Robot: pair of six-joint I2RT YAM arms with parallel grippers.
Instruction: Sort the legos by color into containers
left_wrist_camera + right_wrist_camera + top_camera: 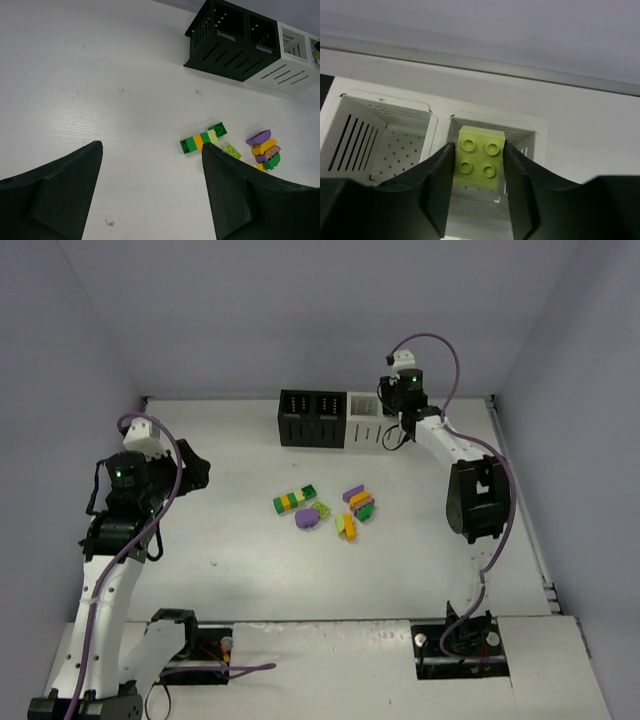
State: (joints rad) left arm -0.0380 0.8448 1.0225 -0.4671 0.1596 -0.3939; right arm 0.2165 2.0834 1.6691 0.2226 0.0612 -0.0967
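surface: white table (220, 530) | far side: joined row of containers (330, 420), black left, white right | middle: loose legos (325, 508) clustered, green, lime, purple, orange-yellow

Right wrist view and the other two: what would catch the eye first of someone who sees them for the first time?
A lime green brick is clamped between the jaws of the right arm, over the white bin at the right end of the row. In the top view, a bright cluster of loose legos lies mid-table in front of the two black bins.
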